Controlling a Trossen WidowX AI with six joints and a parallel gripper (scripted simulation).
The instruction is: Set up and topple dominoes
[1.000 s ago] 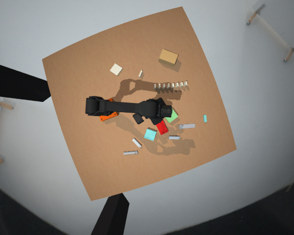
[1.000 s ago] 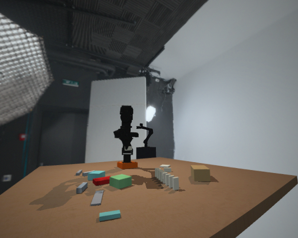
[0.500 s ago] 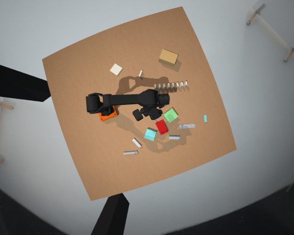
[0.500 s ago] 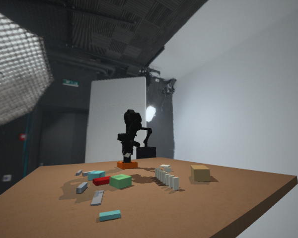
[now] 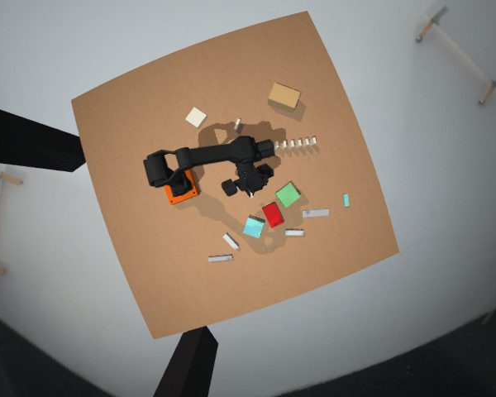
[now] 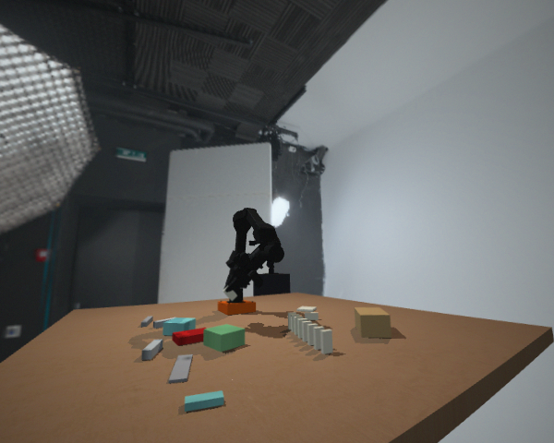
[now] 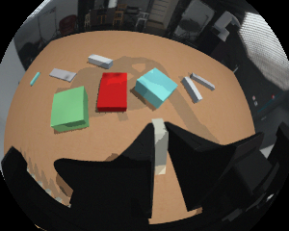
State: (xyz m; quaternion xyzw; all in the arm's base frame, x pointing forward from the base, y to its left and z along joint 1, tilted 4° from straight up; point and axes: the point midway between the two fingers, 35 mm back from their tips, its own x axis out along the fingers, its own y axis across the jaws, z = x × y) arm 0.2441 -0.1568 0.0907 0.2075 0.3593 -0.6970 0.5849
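The gripper [image 5: 251, 191] [image 6: 230, 290] [image 7: 158, 127] is clamped on 1 pale domino [image 5: 251, 195] [image 6: 230, 294] [image 7: 160, 146], raised and tilted. From it in the top view, the standing row [image 5: 299, 143] [image 6: 310, 334] [image 7: 48, 192] lies between 1 and 2 o'clock, 1 loose domino [image 5: 237, 124] [image 6: 311, 316] near 12, the green block [image 5: 288, 194] [image 6: 224, 337] [image 7: 69, 109] at 3.
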